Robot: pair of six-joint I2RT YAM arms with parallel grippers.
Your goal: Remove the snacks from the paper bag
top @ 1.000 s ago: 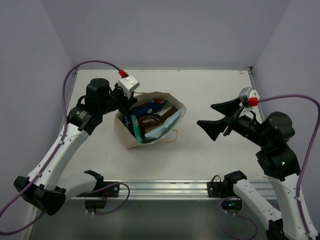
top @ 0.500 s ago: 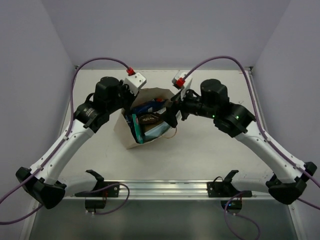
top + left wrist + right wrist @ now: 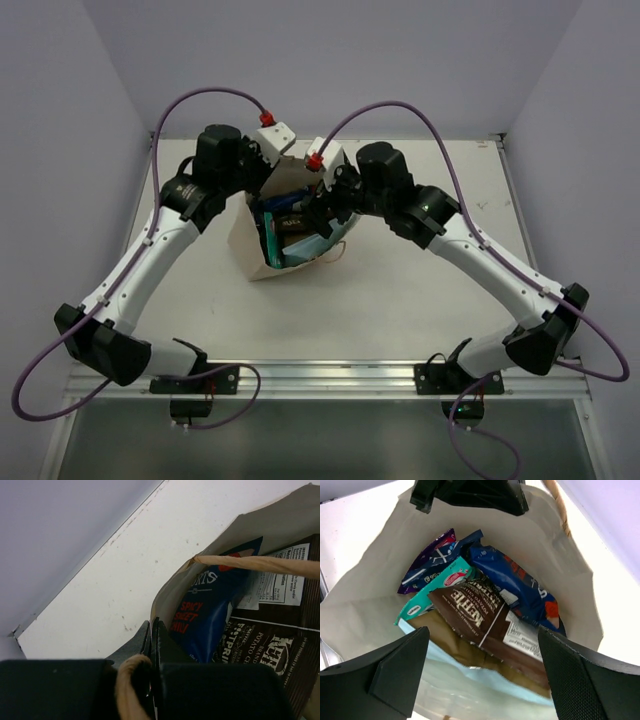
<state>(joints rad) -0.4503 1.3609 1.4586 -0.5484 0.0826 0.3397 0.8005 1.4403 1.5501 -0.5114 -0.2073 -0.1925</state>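
The left gripper (image 3: 152,632) is pinching the rim of the tall tan kraft-paper bag (image 3: 250,258). Its jaws are pressing together on the paper just beside a twisted paper handle (image 3: 131,680), and that grip is propping the mouth open. The right gripper (image 3: 483,630) is hanging over the bag's mouth with its jaws spread wide and nothing between them, so it is the arm placed to reach in.

All the snacks are lying inside the bag, heaped against its lower wall. Uppermost, straight ahead of the spread jaws, is a dark brown foil chip packet (image 3: 480,617). Its long axis is running slantwise to the line on which the fingers close, so a small turn of the wrist would probably help. A dark blue foil packet (image 3: 512,582) is lying alongside it, nearer the bag's handle side. A teal packet (image 3: 427,597) and a purple-and-white packet (image 3: 427,562) are tucked toward the opposite wall. A pale blue packet (image 3: 470,685) is showing at the bottom of the heap.

The bag is sitting on the white table (image 3: 400,300) between the two arms. Room inside the bag looks tight: the paper walls are standing close outside both fingers, and the left gripper is occupying the far rim. The foil will likely crinkle and slide.
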